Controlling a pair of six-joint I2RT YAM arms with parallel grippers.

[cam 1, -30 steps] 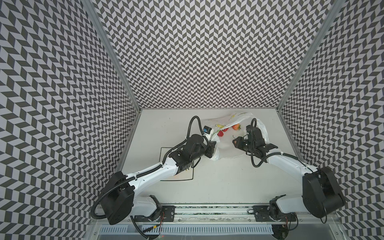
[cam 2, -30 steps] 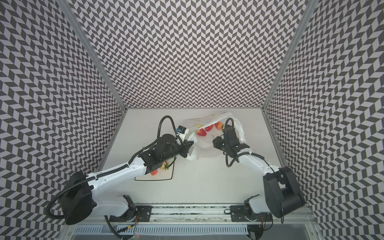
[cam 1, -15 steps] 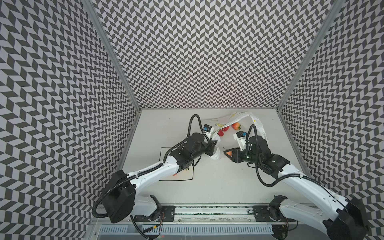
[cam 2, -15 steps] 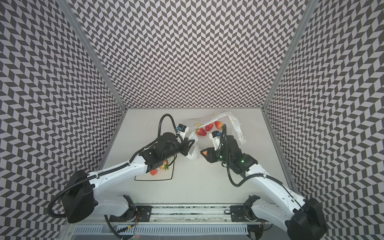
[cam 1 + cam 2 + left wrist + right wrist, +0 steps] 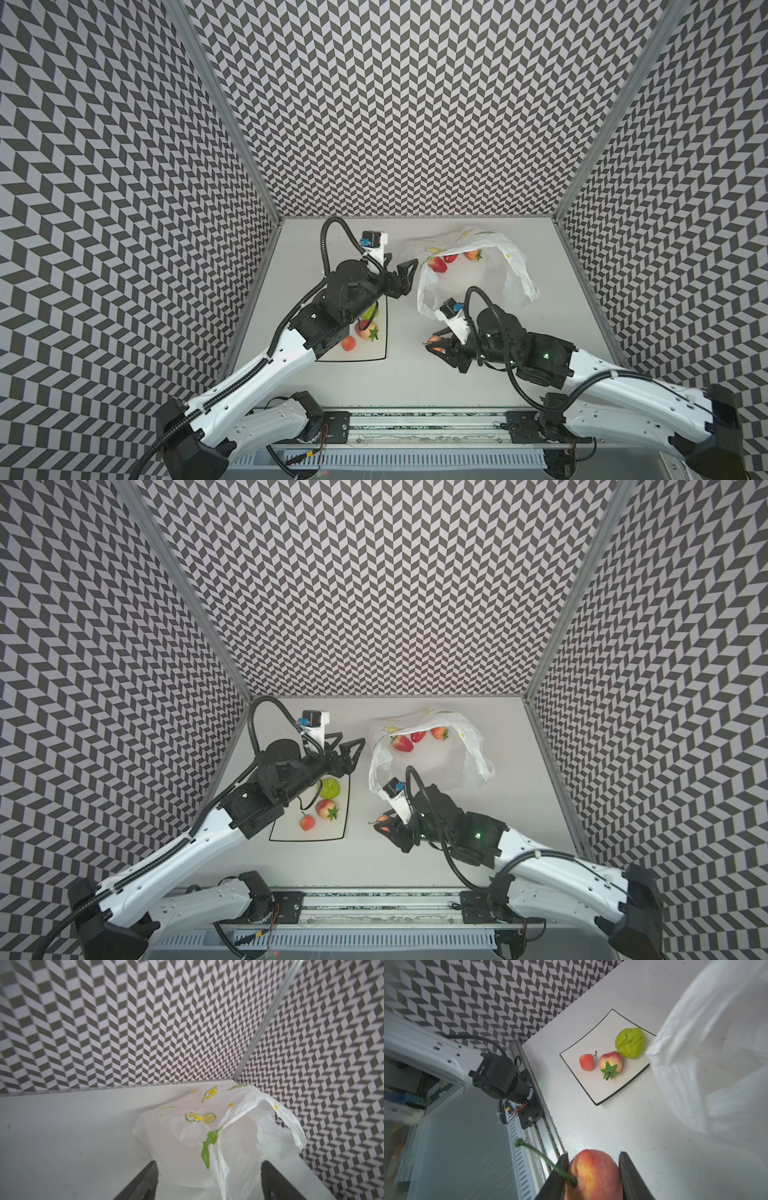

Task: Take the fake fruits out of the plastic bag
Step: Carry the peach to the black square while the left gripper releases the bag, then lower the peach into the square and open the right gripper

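The plastic bag (image 5: 513,259) (image 5: 471,739) lies crumpled at the back right with its mouth open. Three red strawberries (image 5: 437,264) (image 5: 402,743) lie inside it. My left gripper (image 5: 398,266) (image 5: 344,746) is open just left of the bag and holds nothing. In the left wrist view the bag (image 5: 187,1136) lies ahead between the spread fingers (image 5: 145,1180). My right gripper (image 5: 436,345) (image 5: 384,825) (image 5: 592,1155) hovers in front of the bag, shut on an orange-pink stemmed ball (image 5: 593,1174).
A square black-rimmed white plate (image 5: 368,355) (image 5: 326,833) (image 5: 591,1086) sits front left, partly under the left arm. On it lie a lumpy green fruit (image 5: 329,788) (image 5: 630,1042), a strawberry (image 5: 326,809) (image 5: 610,1061) and an orange ball (image 5: 307,822) (image 5: 587,1061). Patterned walls enclose three sides.
My left gripper opened, let go of the bag's edge and drew back left. My right gripper carried the orange-pink ball out of the bag toward the front.
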